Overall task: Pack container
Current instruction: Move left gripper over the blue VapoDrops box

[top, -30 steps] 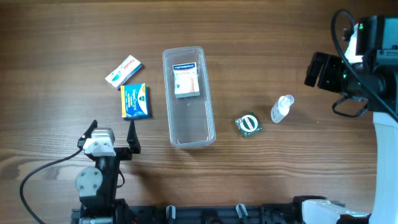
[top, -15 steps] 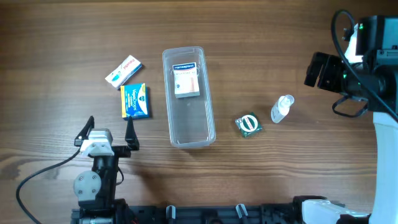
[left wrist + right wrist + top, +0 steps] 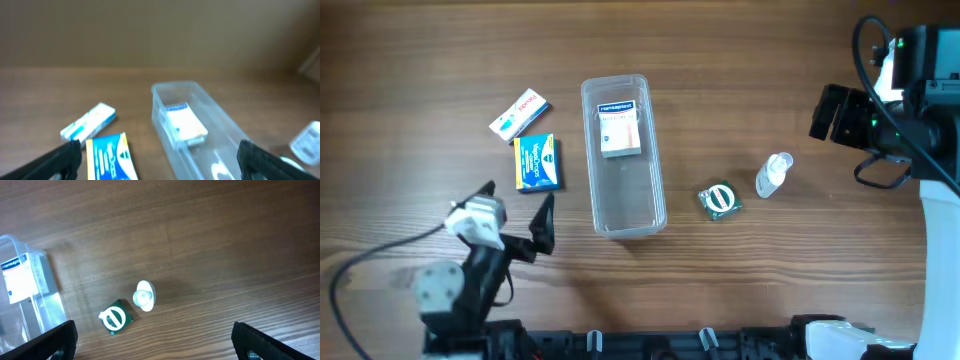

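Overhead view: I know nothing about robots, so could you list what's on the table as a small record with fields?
Container: clear rectangular plastic tub, mid-table
Inside it: white flat cardboard box, at the far end
Left of tub: blue cardboard box; white box with red lettering
Right of tub: green square packet; small clear bottle
Left gripper: open, empty, near blue box
Right gripper: open, empty

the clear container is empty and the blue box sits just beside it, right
Not quite. The container is not empty: a white box lies inside it, toward its far end, as the overhead view shows. The blue box does sit just beside it.
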`<state>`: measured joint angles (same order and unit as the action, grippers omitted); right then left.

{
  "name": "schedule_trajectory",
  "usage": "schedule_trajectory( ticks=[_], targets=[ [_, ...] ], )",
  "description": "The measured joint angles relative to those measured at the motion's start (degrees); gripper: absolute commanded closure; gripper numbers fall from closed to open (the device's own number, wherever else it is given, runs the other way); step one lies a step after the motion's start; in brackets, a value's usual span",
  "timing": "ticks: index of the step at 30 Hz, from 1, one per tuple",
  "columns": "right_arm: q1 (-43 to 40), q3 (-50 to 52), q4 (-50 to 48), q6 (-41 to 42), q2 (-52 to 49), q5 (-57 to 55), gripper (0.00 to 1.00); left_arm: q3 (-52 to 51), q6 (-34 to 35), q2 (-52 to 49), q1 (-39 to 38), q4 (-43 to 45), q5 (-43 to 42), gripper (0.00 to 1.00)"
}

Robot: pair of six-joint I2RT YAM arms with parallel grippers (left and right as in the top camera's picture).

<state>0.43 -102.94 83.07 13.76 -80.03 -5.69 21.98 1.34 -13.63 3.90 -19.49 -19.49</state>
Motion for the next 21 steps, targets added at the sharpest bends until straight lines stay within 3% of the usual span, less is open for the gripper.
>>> schedule_trajectory(
  ticks=[3, 9, 13, 21],
  targets=[
    [0.0, 0.0, 0.0, 0.0, 0.0, 0.0, 0.0, 11.6, -0.2, -10.9, 0.0, -8.4, -0.1, 0.0],
    [0.0, 0.0, 0.0, 0.0, 0.0, -0.2, 0.0, 40.4, -0.6, -40.0, 0.0, -36.0, 0.1, 0.0],
    [0.0, 0.0, 0.0, 0.0, 0.0, -0.2, 0.0, 54.5, -0.6, -56.3, 0.0, -48.9, 0.1, 0.0],
    [0.0, 0.0, 0.0, 0.0, 0.0, -0.2, 0.0, 58.7, -0.6, -74.3, 0.0, -50.3, 0.1, 0.0]
  ],
)
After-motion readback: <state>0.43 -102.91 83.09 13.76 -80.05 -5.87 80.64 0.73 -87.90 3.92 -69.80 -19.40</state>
